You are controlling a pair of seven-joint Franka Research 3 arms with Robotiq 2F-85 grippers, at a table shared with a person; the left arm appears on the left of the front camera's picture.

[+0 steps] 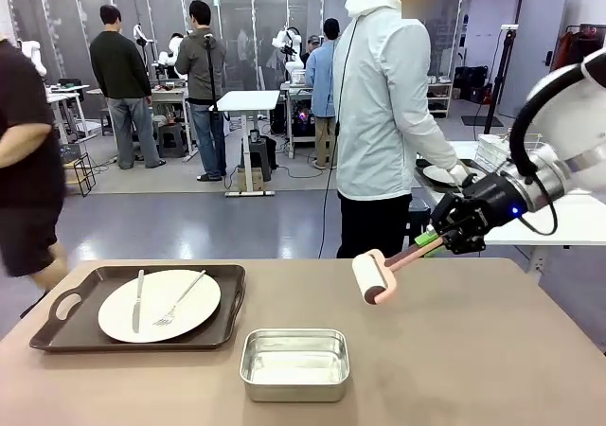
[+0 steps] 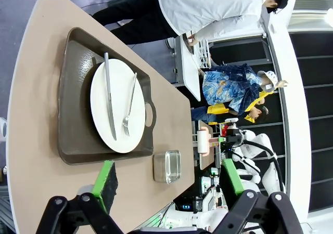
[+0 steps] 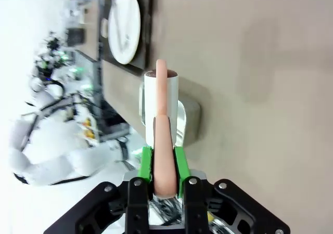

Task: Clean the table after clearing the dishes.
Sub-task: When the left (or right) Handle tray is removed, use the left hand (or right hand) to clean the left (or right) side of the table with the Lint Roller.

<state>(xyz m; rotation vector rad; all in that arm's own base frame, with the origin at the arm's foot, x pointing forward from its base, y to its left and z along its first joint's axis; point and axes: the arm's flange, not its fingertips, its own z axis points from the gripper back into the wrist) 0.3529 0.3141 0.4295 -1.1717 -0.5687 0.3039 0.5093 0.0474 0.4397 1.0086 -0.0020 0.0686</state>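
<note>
A white plate with a knife and a fork lies on a dark brown tray at the left of the taupe table. My right gripper is shut on the pink handle of a white cleaning roller, held just above the table's far middle. In the right wrist view the roller sticks out from my gripper over the tabletop. High above the table, my left gripper is open with nothing in it, looking down on the plate and tray.
A small steel pan stands near the front middle of the table. A person in a white jacket stands at the far side, holding a white plate over the white-topped table with a wire rack.
</note>
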